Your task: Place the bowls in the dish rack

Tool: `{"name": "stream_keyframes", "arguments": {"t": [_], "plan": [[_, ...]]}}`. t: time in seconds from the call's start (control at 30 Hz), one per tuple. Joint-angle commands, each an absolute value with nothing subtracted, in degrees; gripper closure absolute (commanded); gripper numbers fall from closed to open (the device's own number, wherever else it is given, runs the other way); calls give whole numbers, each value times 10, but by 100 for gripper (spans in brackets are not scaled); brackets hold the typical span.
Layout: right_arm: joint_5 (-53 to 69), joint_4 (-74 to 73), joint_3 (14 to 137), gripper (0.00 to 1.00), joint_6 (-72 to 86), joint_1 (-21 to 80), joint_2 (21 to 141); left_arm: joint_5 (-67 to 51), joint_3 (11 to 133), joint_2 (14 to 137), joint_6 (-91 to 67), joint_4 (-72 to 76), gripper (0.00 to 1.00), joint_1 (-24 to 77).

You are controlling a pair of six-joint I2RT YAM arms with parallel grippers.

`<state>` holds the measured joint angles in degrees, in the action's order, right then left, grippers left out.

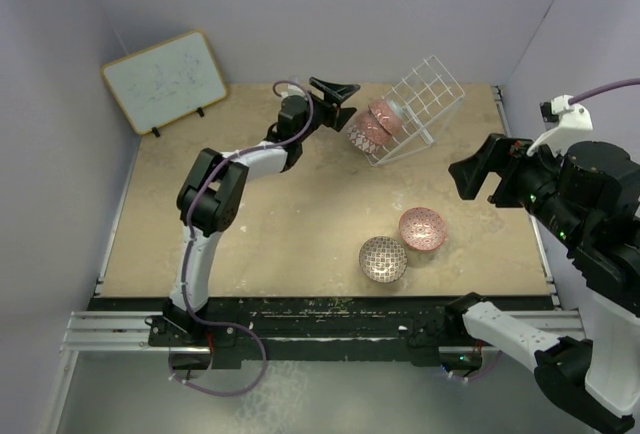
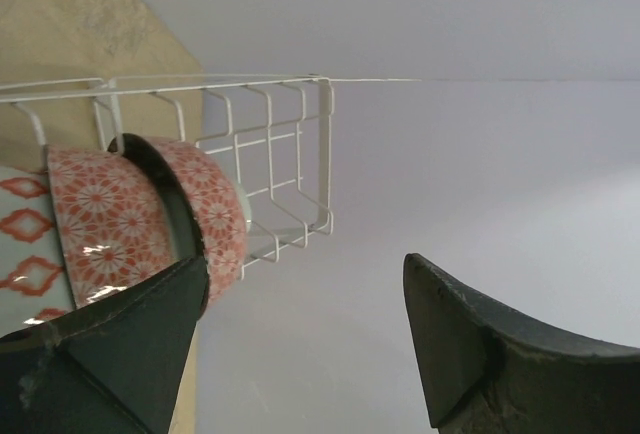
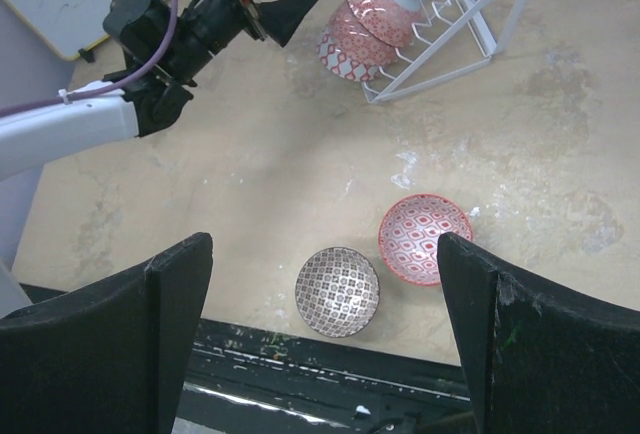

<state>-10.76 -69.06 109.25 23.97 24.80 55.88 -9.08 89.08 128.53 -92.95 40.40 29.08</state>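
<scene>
The white wire dish rack point(image 1: 425, 102) stands tilted at the back of the table. Three red-patterned bowls point(image 1: 372, 126) lean on edge in a row at its left end, also seen in the right wrist view as bowls point(image 3: 362, 26). My left gripper point(image 1: 349, 103) is open just left of them, with nothing between its fingers; its view shows the nearest bowl point(image 2: 105, 234) beside one finger point(image 2: 140, 344) and the rack point(image 2: 270, 144). A brownish-grey lattice bowl point(image 1: 383, 258) and a pink bowl point(image 1: 422, 228) sit upright on the table. My right gripper point(image 3: 325, 339) hangs open high above them.
A wood-framed whiteboard point(image 1: 165, 80) leans at the back left. Grey walls close the table in on three sides. The black rail point(image 1: 330, 314) with the arm bases runs along the near edge, close to the lattice bowl point(image 3: 338, 291) and the pink bowl point(image 3: 425, 238).
</scene>
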Motion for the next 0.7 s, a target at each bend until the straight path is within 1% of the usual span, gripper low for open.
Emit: {"name": "stream_keyframes", "arguments": {"t": [0.0, 0.13, 0.2, 0.23, 0.43, 0.6, 0.67], "plan": [[-97, -662, 1093, 5, 235, 249, 559, -125, 901, 1229, -880, 413, 16, 288], [-99, -666, 1098, 4, 235, 249, 558, -139, 901, 1212, -854, 412, 10, 288], [-98, -665, 1097, 5, 235, 249, 558, -150, 902, 1204, -831, 411, 1, 288], [-97, -665, 1096, 5, 235, 249, 557, -160, 904, 1203, -822, 413, 1, 289], [-95, -660, 1090, 5, 236, 249, 552, -196, 876, 1184, -782, 432, 1, 287], [-96, -660, 1089, 4, 236, 249, 547, -222, 826, 1148, -749, 422, 1, 286], [-96, -662, 1087, 4, 236, 249, 545, -228, 805, 1136, -736, 416, 4, 286]]}}
